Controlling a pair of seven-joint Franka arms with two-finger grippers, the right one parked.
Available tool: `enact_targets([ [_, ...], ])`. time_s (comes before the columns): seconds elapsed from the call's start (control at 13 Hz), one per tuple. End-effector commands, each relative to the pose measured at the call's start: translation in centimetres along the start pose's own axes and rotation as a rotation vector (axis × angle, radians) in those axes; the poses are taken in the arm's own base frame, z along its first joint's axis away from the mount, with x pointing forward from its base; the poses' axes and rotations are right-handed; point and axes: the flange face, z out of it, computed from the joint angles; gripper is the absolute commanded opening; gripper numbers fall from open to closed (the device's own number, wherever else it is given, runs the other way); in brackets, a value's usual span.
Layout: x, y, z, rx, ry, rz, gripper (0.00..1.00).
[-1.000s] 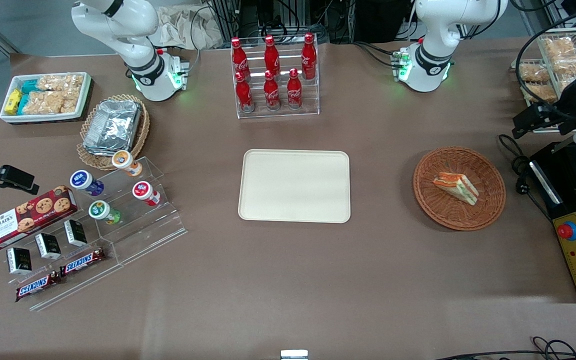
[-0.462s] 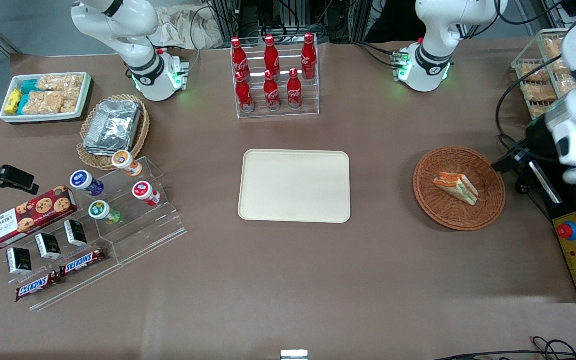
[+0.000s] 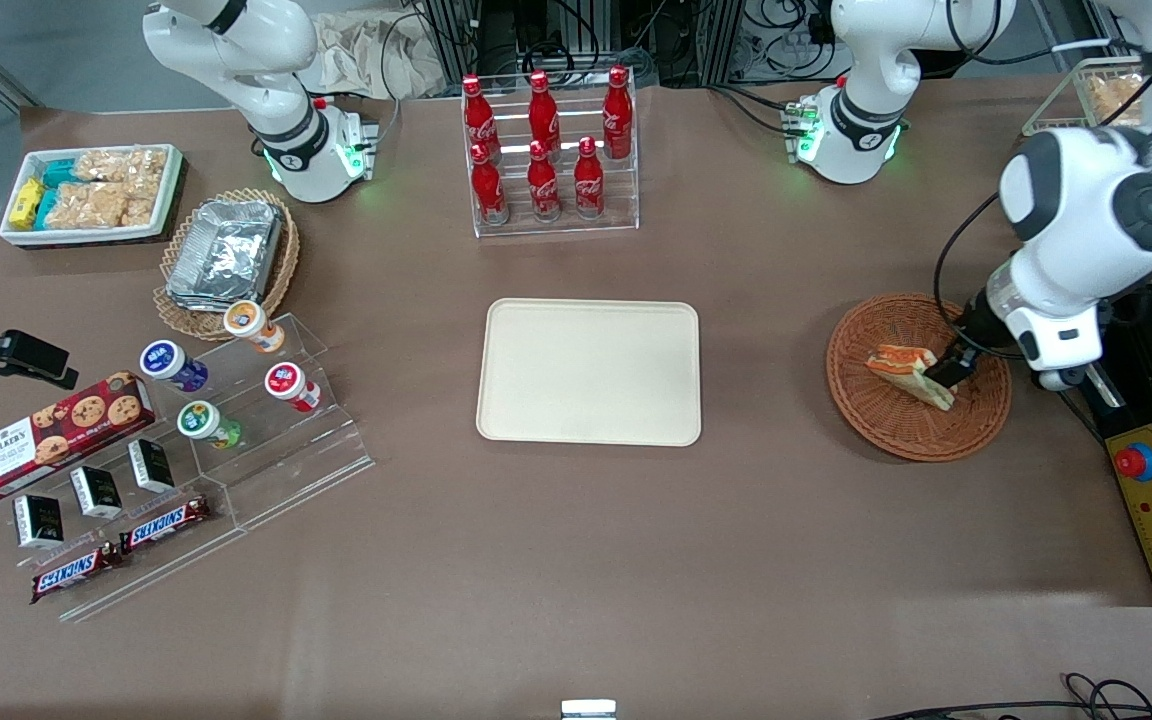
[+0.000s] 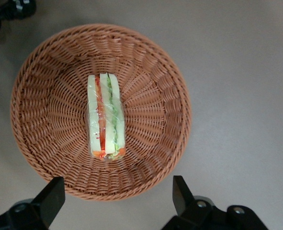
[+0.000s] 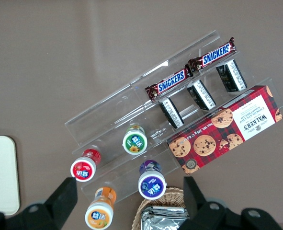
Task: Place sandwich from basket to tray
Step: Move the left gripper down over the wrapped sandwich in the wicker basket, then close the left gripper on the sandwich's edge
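The sandwich (image 4: pixel 106 116) is lying in the basket (image 3: pixel 976 425), a small wedge of white bread showing red, orange and green filling layers under what looks like a clear wrap. In the left wrist view it is sitting on edge near the basket's middle, its layered side facing up. The basket itself is round, shallow and reddish-brown, woven in tight rings.

The gripper (image 4: pixel 117 196) is hanging over the basket with its fingers spread wide apart, grasping nothing; the two dark fingertips (image 4: pixel 52 194) are showing over the basket's rim, clear of the sandwich. In the front view the gripper (image 3: pixel 948 372) is overlapping the end of the sandwich nearer the working arm's end of the table. Half a second ago the gripper was sitting just outside the basket's rim on that same side, and a second ago the arm was barely entering view there; the sandwich and basket are lying just as they were.

The tray (image 3: pixel 588 371), cream and flat, is resting on the brown table (image 3: pixel 756 540) well apart from the basket, toward the parked arm's end. Farther from the front camera than the tray, a clear rack of red bottles (image 3: pixel 548 150) is standing.
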Motion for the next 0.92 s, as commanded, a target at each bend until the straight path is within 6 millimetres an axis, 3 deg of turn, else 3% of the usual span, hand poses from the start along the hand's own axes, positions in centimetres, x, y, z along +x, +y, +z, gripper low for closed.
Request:
enact_targets([
  [0.0,0.0,-0.2,3.2,-0.02,0.021,-0.073,1.0],
  [0.46,-0.8,-2.0,11.4,-0.06,0.077,-0.058,1.0],
  [0.54,-0.8,-2.0,12.0,-0.069,0.083,-0.057,0.98],
  [0.62,-0.8,-2.0,12.1,-0.07,0.084,-0.057,0.65],
  [0.69,-0.7,-2.1,12.1,-0.07,0.084,-0.058,0.02],
  [0.85,-0.6,-2.1,12.0,-0.073,0.086,-0.057,0.0],
])
